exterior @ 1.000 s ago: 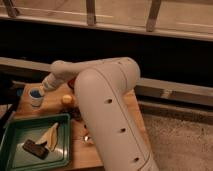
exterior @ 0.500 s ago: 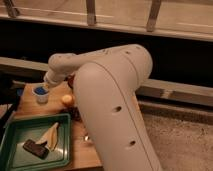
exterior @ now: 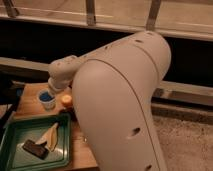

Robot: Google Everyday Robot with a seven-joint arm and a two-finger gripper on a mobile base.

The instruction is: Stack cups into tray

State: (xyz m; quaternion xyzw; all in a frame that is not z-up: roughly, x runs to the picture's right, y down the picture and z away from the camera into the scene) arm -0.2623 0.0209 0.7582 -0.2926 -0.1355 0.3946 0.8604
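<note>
A blue-grey cup (exterior: 46, 98) is held by its rim in my gripper above the wooden table (exterior: 30, 92), just beyond the far edge of the dark green tray (exterior: 12, 131). My gripper (exterior: 52, 88) hangs from the white wrist right above the cup, at its rim. The big white arm fills the middle of the view and hides what lies behind it. The tray holds a dark flat item (exterior: 35, 148) and a pale wedge-shaped item (exterior: 50, 136).
A small yellow-orange round object (exterior: 66, 100) sits on the table just right of the cup. The table's left edge is close to the cup. A dark wall with a ledge runs behind, and speckled floor lies at the right.
The arm has swung closer and now fills more of the view. The wrist has shifted slightly right and up with the cup. The cup has moved right with the gripper; the tray has not moved.
</note>
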